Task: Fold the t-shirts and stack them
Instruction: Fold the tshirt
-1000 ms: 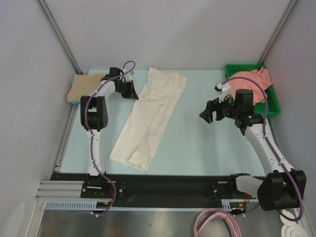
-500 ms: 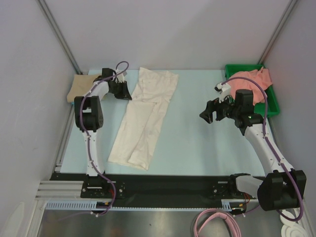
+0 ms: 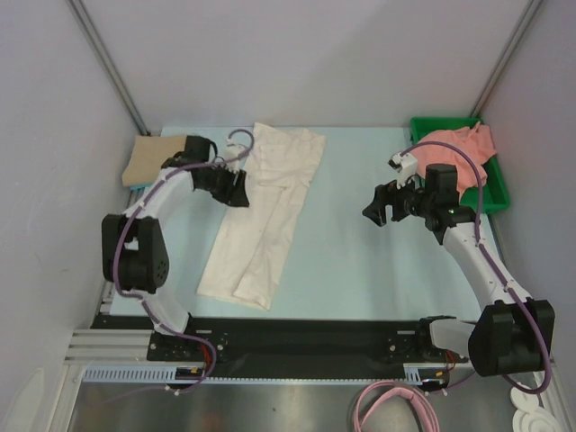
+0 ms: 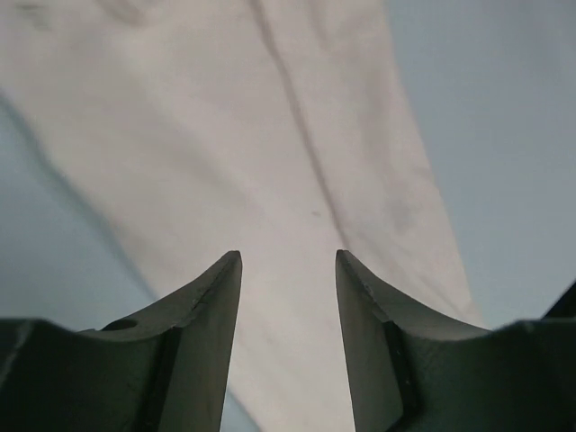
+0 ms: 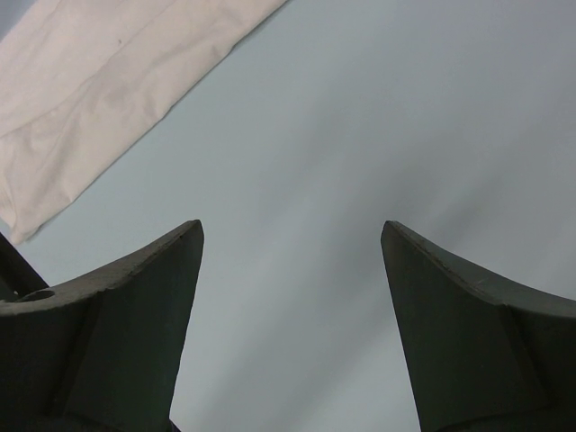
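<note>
Cream-white t-shirt (image 3: pixel 265 216) lies in a long fold left of table (image 3: pixel 360 270) centre, running 1 to 7 o'clock, limp light cotton probably best pinched at a hem corner; left gripper (image 3: pixel 238 193) hangs parted and empty over its 10 o'clock edge, right gripper (image 3: pixel 382 205) wide, empty.

— How many t-shirts do you count?
— Four. One cream-white t-shirt (image 3: pixel 265 216) in the middle, one tan t-shirt (image 3: pixel 157 157) at the far left, one blue t-shirt under the tan one, one salmon-pink t-shirt (image 3: pixel 461 144) at the far right.
— Trays?
— One green tray (image 3: pixel 497 194), far right.
— And arms?
— Two: the left arm (image 3: pixel 135 252) and the right arm (image 3: pixel 477 261).
— Grippers?
— One on each, so two: the left gripper (image 3: pixel 236 191) and the right gripper (image 3: pixel 382 205), each with two fingers.
— Tables?
— One table (image 3: pixel 360 270).
</note>
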Controlling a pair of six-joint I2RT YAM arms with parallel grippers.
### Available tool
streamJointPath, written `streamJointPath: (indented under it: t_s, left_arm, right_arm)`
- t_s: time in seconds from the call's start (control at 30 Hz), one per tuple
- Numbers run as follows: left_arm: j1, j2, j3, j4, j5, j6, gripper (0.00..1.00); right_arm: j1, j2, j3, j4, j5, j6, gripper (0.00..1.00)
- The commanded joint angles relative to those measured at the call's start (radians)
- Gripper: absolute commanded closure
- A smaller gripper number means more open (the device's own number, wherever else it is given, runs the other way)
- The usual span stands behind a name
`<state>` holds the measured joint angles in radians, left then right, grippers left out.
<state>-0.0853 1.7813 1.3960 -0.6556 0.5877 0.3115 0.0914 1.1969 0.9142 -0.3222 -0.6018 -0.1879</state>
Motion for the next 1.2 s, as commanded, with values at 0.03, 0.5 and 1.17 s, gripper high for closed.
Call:
streamJointPath:
  t_s: [0.03,0.5,1.17]
  left_arm:
    - [-0.180,-0.157,-0.203,-0.137,-0.011,0.186,0.49]
    - [-0.450,-0.362,-0.499,-0.153,-0.175,0.187,0.55]
    - [-0.760,-0.123,-0.460,-0.203,-0.261,0.224,0.54]
  right_arm:
    - [0.002,-0.005,0.002,0.035,0.008,-0.008,0.14]
    - [0.002,-0.028,-0.003,0.035,0.013,-0.013,0.14]
    - [0.001,-0.016,0.000,0.028,0.030,-0.030,0.13]
